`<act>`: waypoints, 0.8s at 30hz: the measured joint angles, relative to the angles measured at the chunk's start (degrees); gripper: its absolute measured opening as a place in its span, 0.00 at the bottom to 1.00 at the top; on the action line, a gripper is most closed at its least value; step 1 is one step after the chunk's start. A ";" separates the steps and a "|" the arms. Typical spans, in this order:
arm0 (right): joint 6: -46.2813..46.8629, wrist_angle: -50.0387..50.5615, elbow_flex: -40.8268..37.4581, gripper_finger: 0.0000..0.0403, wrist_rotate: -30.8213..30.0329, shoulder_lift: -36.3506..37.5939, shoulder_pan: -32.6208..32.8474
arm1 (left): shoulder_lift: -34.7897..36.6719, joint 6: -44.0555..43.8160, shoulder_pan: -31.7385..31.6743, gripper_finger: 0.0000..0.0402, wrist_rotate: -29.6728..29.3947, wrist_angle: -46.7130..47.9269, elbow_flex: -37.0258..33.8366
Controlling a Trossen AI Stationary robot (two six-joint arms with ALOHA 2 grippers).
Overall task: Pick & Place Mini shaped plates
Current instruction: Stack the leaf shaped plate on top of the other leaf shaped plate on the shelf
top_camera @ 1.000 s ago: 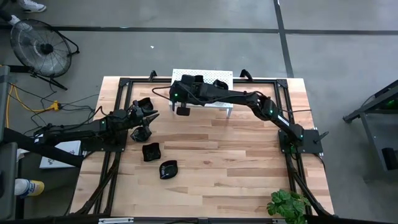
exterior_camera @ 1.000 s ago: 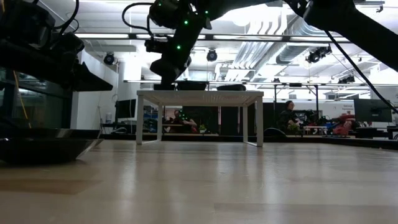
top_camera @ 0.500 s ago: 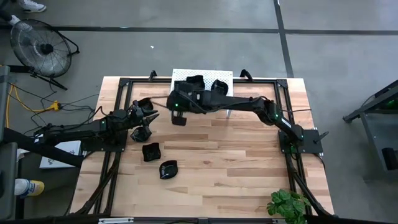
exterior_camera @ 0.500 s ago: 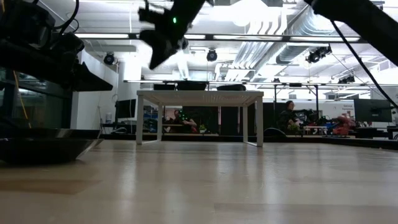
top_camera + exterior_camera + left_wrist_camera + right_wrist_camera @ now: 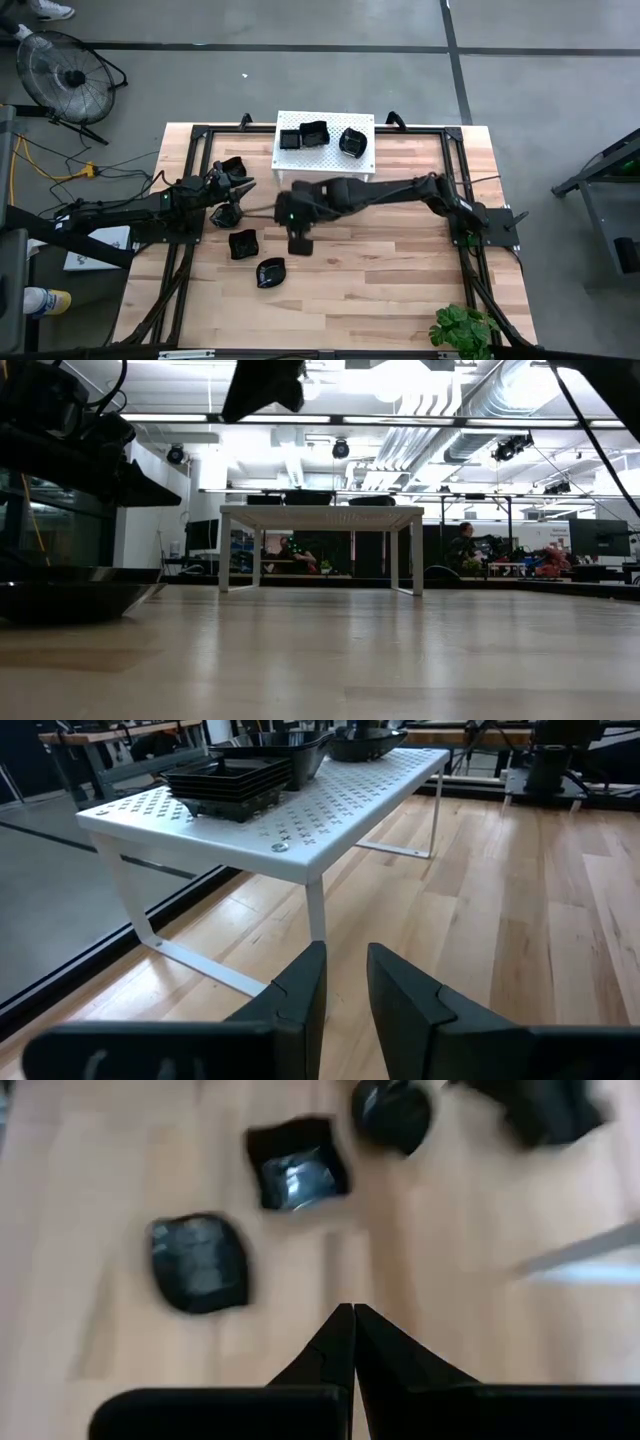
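Note:
Three mini shaped plates (image 5: 290, 140) (image 5: 315, 133) (image 5: 352, 142) sit on the white perforated stand (image 5: 362, 125) at the table's far side. More glossy black plates lie on the wood at the left: (image 5: 232, 167), (image 5: 228, 213), (image 5: 243, 243), (image 5: 270, 271). My right gripper (image 5: 298, 243) hangs shut and empty above the table's middle, right of the two nearest plates, a rounder one (image 5: 198, 1263) and a square one (image 5: 297, 1165). My left gripper (image 5: 240, 188) waits at the left, narrowly open (image 5: 346, 990), pointing toward the stand (image 5: 300, 830).
Bare wood lies to the right of and in front of the plates. A black frame (image 5: 200, 135) edges the table. A potted plant (image 5: 462, 328) stands at the near right corner. In the low view a dark plate (image 5: 70, 595) fills the left foreground.
My right gripper has swung from over the stand's left end toward the table's near edge, over the middle of the table, rising a little and turning as it went. It has stayed shut and empty. The stand's three plates now show uncovered.

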State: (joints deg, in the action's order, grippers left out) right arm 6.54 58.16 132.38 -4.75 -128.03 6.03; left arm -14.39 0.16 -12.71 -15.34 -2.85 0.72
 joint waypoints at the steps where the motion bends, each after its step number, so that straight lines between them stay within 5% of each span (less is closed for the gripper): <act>1: 2.01 1.18 0.00 0.00 0.56 0.00 0.62 | 0.00 0.00 -0.01 0.18 0.02 0.00 -0.01; 24: 26.71 10.22 -0.13 0.00 1.06 -1.87 12.66 | 0.02 0.00 -0.01 0.18 0.07 -0.02 -0.01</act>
State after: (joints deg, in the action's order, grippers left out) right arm 33.26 68.38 132.25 -3.69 -129.90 18.69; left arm -14.38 0.16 -12.72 -15.27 -2.87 0.71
